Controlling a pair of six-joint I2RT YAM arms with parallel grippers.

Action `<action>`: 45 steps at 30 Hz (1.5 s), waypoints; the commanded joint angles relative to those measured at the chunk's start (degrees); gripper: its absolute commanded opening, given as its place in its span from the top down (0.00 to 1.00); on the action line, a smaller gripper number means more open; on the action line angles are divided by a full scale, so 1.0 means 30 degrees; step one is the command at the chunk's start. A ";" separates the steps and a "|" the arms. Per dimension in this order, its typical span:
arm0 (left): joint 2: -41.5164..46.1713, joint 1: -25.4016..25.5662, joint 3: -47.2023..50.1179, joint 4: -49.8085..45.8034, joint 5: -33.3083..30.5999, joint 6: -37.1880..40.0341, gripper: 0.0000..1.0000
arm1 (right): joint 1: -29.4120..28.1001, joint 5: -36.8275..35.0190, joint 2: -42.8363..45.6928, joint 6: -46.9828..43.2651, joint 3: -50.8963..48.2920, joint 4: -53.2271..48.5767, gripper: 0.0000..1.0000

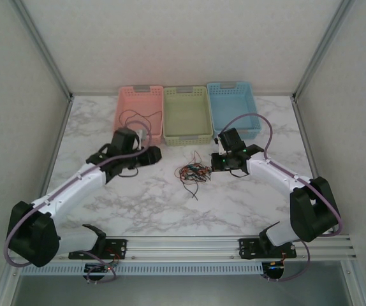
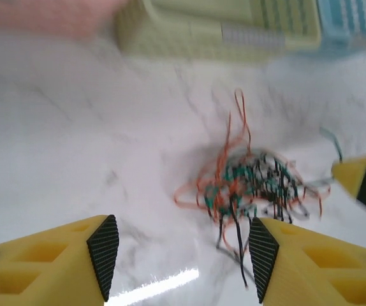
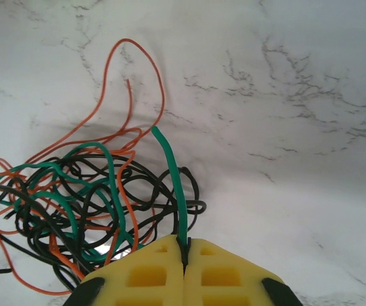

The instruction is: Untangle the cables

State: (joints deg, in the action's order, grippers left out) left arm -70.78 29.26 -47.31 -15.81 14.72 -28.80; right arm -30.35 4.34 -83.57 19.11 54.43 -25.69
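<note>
The cables (image 1: 193, 171) lie as one tangled bunch of thin black, orange and green wires on the marble table, between my two grippers. My right gripper (image 3: 184, 252) is shut on a green cable (image 3: 170, 172) that runs up out of the bunch (image 3: 74, 204). In the top view this gripper (image 1: 218, 162) is at the bunch's right edge. My left gripper (image 2: 183, 255) is open, its black pads wide apart, just short of the bunch (image 2: 253, 182), with loose black ends reaching down beside its right pad (image 2: 264, 255). It holds nothing. From above it (image 1: 154, 155) is left of the bunch.
Three baskets stand in a row at the back: pink (image 1: 124, 115), green (image 1: 187, 139), blue (image 1: 253, 121). A thin black cable (image 1: 135, 118) lies in the pink one. Metal frame posts bound the table on both sides.
</note>
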 commanded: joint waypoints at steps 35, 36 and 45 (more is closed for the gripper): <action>-0.7244 0.3184 -0.3855 0.3426 0.2355 0.5444 0.42 | -0.1153 0.1675 0.1449 -0.1852 -0.2135 0.3300 1.00; -0.7556 0.3168 -0.4079 0.3321 0.2446 0.5639 0.42 | -0.1160 0.1660 0.1468 -0.1836 -0.2174 0.3262 1.00; -0.8696 0.3168 -0.4203 0.3305 0.3879 0.6054 0.44 | -0.1166 0.1528 0.1412 -0.1761 -0.2398 0.3287 1.00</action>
State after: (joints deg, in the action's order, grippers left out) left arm -96.12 39.00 -59.51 -5.54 23.35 -11.94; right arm -33.28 8.80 -80.27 14.52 47.81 -15.84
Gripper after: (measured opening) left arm 0.560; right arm 0.054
